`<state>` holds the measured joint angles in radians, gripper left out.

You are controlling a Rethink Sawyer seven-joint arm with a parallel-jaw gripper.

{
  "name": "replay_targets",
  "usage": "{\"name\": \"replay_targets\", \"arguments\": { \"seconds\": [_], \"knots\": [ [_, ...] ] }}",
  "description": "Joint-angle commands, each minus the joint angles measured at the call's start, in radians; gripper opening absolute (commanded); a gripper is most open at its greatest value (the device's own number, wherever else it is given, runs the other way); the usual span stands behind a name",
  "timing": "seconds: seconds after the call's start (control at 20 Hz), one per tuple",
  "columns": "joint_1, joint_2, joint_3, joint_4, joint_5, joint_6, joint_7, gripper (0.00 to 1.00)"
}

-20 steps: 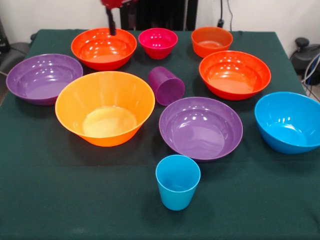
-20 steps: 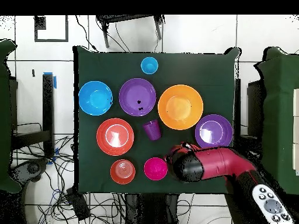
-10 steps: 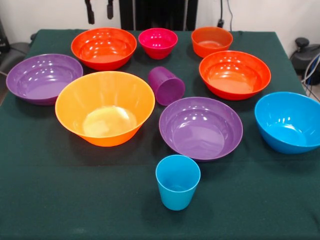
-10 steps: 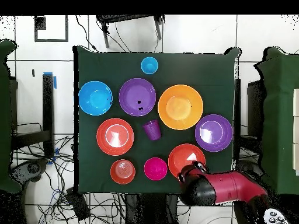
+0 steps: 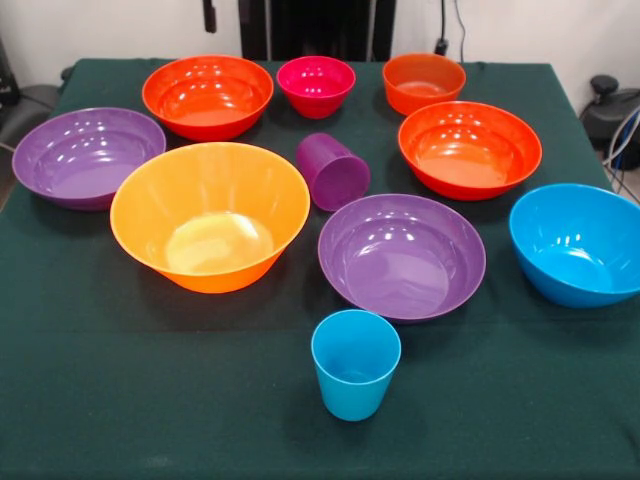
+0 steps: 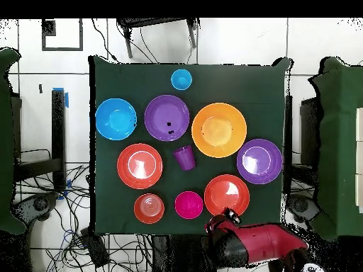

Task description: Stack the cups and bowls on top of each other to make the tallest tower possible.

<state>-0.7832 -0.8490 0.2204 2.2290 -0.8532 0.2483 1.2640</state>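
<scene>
All bowls stand apart on the green table (image 5: 100, 380). The big orange bowl (image 5: 210, 213) (image 6: 219, 129) is left of centre. Two purple bowls (image 5: 87, 156) (image 5: 402, 254), two red-orange bowls (image 5: 208, 96) (image 5: 469, 148), a blue bowl (image 5: 580, 243), a small magenta bowl (image 5: 316, 85) and a small orange bowl (image 5: 423, 82) surround it. The purple cup (image 5: 333, 171) (image 6: 185, 157) lies on its side in the middle. The light blue cup (image 5: 355, 363) (image 6: 181, 79) stands upright near the front. My gripper (image 5: 210, 15) (image 6: 225, 221) is drawn back to the table's far edge, holding nothing.
Cables and chair legs lie on the floor around the table (image 6: 106, 71). The red arm (image 6: 262, 242) lies at the table edge beside the red-orange bowl (image 6: 227, 195).
The arm has pulled back from above the far red-orange bowl to the table's edge. The bowls and cups have not moved.
</scene>
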Motion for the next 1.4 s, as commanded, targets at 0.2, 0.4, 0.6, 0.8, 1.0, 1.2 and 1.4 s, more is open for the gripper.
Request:
{"name": "replay_targets", "arguments": {
  "seconds": [0.2,0.4,0.6,0.8,1.0,1.2,1.4],
  "knots": [
    [0.187,0.066,-0.120,0.051,-0.009,-0.129,0.257,1.00],
    [0.230,0.096,-0.117,0.021,0.010,-0.133,0.267,1.00],
    [0.265,0.094,-0.087,-0.003,0.044,-0.097,0.272,1.00],
    [0.281,0.092,-0.089,-0.006,0.038,-0.097,0.285,1.00],
    [0.293,0.104,-0.083,-0.017,0.043,-0.098,0.294,1.00],
    [0.297,0.111,-0.075,-0.030,0.056,-0.089,0.293,1.00],
    [0.297,0.120,-0.075,-0.039,0.052,-0.094,0.288,1.00]
  ]
}}
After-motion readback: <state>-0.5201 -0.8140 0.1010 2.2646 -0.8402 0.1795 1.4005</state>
